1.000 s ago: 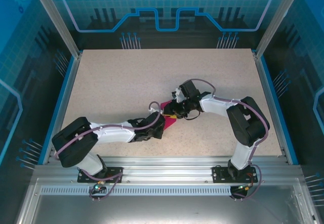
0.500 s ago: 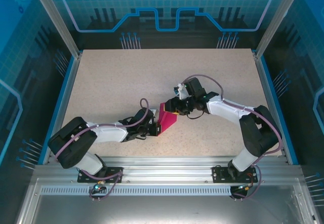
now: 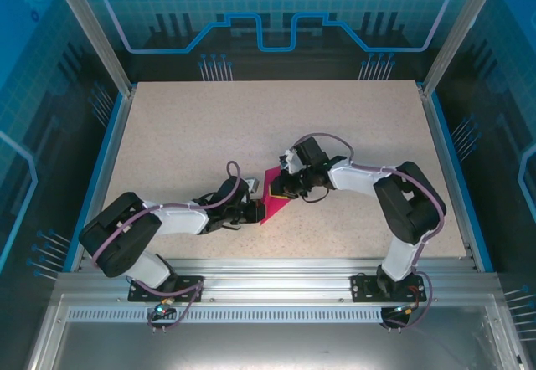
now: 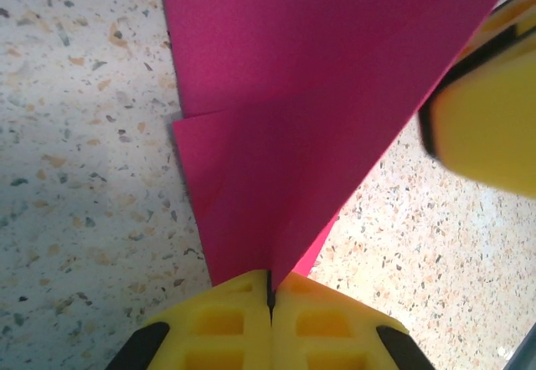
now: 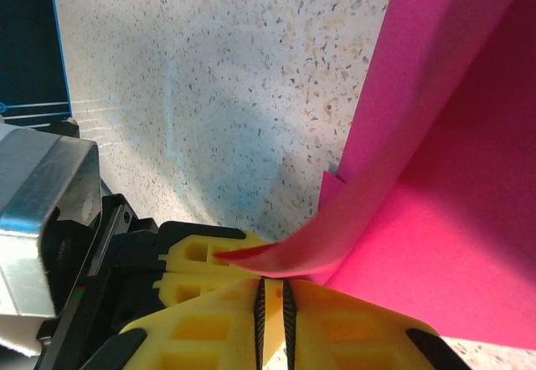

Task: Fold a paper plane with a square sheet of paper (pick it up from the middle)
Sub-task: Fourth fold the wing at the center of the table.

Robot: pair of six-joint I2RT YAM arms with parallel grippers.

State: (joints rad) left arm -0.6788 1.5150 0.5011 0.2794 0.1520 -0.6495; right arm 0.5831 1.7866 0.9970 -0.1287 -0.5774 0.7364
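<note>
The folded paper point(image 3: 272, 200) lies diagonally at centre frame: left fingers point(image 4: 222, 318) pinch its lower-left corner; right fingers point(image 5: 343, 324), nearly closed, meet its upper-right edge, grip unclear.

The right claw point(image 3: 277, 191) shifted slightly at the paper point(image 3: 270, 206) (jaws now nearly together).

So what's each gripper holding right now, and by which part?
Left gripper pinches the pink sheet at its folded corner. Right gripper sits at the sheet's curled edge; grip unclear.
</note>
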